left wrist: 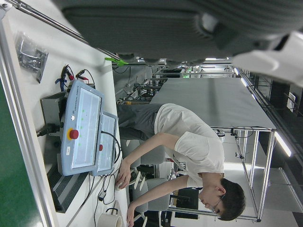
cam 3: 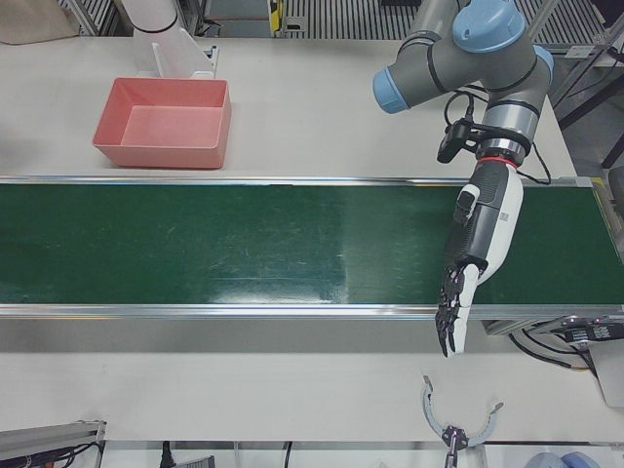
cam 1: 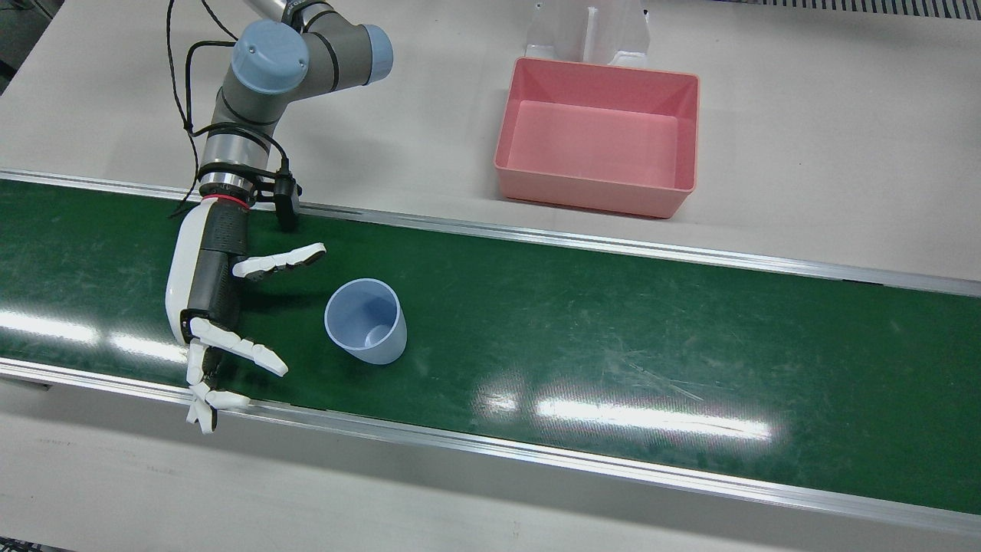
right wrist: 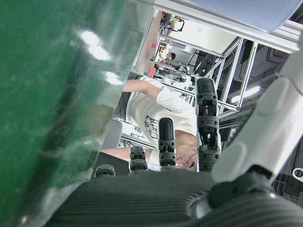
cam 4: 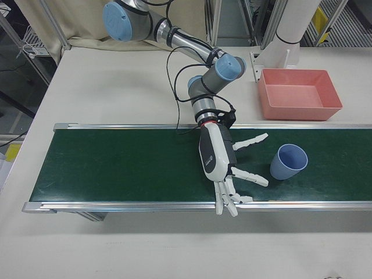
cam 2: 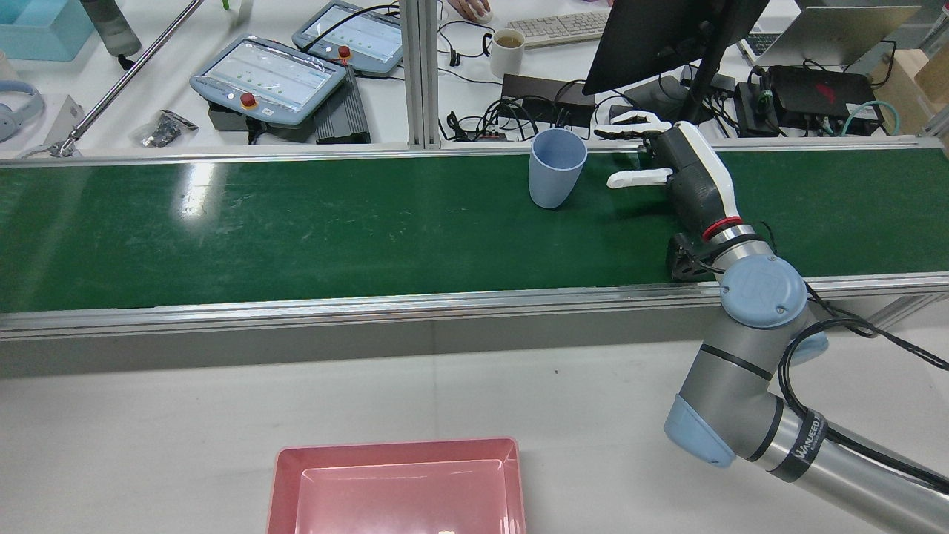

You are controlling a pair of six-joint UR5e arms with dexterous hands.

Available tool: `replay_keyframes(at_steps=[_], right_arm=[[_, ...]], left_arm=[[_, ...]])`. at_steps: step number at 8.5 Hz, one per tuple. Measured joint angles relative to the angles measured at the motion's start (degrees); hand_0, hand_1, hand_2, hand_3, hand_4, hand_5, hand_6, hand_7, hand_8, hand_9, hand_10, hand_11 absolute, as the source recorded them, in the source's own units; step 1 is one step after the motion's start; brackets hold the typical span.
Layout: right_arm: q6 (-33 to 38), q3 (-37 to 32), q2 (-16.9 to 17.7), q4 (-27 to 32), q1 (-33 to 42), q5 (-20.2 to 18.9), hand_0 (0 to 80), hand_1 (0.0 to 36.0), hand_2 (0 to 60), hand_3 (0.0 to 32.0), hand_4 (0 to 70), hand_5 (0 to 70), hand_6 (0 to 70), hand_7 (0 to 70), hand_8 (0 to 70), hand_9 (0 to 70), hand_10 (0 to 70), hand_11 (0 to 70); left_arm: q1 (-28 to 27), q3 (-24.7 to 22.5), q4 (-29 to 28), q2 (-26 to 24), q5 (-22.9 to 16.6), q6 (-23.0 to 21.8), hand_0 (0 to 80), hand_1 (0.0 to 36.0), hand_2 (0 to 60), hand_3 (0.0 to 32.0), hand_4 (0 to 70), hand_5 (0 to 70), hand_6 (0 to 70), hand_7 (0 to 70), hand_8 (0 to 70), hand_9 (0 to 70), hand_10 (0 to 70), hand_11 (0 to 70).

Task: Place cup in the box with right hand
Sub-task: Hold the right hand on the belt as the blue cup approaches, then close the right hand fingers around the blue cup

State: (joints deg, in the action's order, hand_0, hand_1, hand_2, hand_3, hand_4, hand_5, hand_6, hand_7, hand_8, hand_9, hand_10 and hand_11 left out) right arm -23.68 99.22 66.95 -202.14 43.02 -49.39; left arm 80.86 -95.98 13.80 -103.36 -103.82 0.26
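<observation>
standing upright, cup (cam 1: pixel 365 320) mouth up

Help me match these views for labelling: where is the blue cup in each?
Front view: cup left of centre on the green belt.
Rear view: upper centre, belt's far edge.
Right-front view: right side.
Left-front view: absent.
Hand views: not identifiable.
Shared landmark: the open right hand beside it.

Belt (cam 1: pixel 582 322) is dark green with pale scuff marks and silver rails. Cup (cam 1: pixel 366 321) is pale blue, unpatterned. Box (cam 1: pixel 598 138) is plain salmon pink. Right hand (cam 1: pixel 212 295) is white and black with a red wrist ring; table (cam 1: pixel 805 153) is off-white.
</observation>
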Motion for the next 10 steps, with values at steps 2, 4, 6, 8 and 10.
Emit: replay_keyframes(at_steps=[2, 4, 6, 8, 10], right_arm=[[-0.60, 0.07, -0.19, -0.06, -0.09, -0.03, 46.4, 0.0, 0.0, 11.0, 42.8, 0.0, 6.3, 46.6, 3.2, 14.4, 0.0, 0.0], [-0.96, 0.08, -0.35, -0.09, -0.12, -0.07, 46.3, 0.0, 0.0, 10.8, 43.7, 0.0, 6.4, 46.9, 3.3, 14.6, 0.0, 0.0], [-1.08, 0.05, -0.53, -0.09, -0.13, -0.03, 46.4, 0.0, 0.0, 10.8, 43.9, 0.0, 6.4, 47.3, 3.4, 14.7, 0.0, 0.0], [-1.07, 0.05, -0.62, -0.09, -0.13, 0.00, 46.6, 0.0, 0.0, 10.6, 44.6, 0.0, 6.5, 47.4, 3.3, 14.8, 0.0, 0.0], [-1.10, 0.19, -0.69, -0.12, -0.13, 0.00, 47.2, 0.0, 0.0, 8.8, 46.1, 0.1, 7.2, 49.5, 4.6, 16.6, 0.0, 0.0]], left_arm=[[0.00, 0.00, 0.00, 0.00, -0.02, 0.00, 0.0, 0.0, 0.0, 0.0, 0.0, 0.0, 0.0, 0.0, 0.0, 0.0, 0.0, 0.0], [0.00, 0.00, 0.00, -0.02, -0.03, 0.00, 0.0, 0.0, 0.0, 0.0, 0.0, 0.0, 0.0, 0.0, 0.0, 0.0, 0.0, 0.0], [0.00, 0.00, 0.00, -0.01, -0.02, 0.00, 0.0, 0.0, 0.0, 0.0, 0.0, 0.0, 0.0, 0.0, 0.0, 0.0, 0.0, 0.0], [0.00, 0.00, 0.00, 0.00, -0.05, 0.00, 0.0, 0.0, 0.0, 0.0, 0.0, 0.0, 0.0, 0.0, 0.0, 0.0, 0.0, 0.0], [0.00, 0.00, 0.00, -0.02, -0.03, 0.00, 0.0, 0.0, 0.0, 0.0, 0.0, 0.0, 0.0, 0.0, 0.0, 0.0, 0.0, 0.0]])
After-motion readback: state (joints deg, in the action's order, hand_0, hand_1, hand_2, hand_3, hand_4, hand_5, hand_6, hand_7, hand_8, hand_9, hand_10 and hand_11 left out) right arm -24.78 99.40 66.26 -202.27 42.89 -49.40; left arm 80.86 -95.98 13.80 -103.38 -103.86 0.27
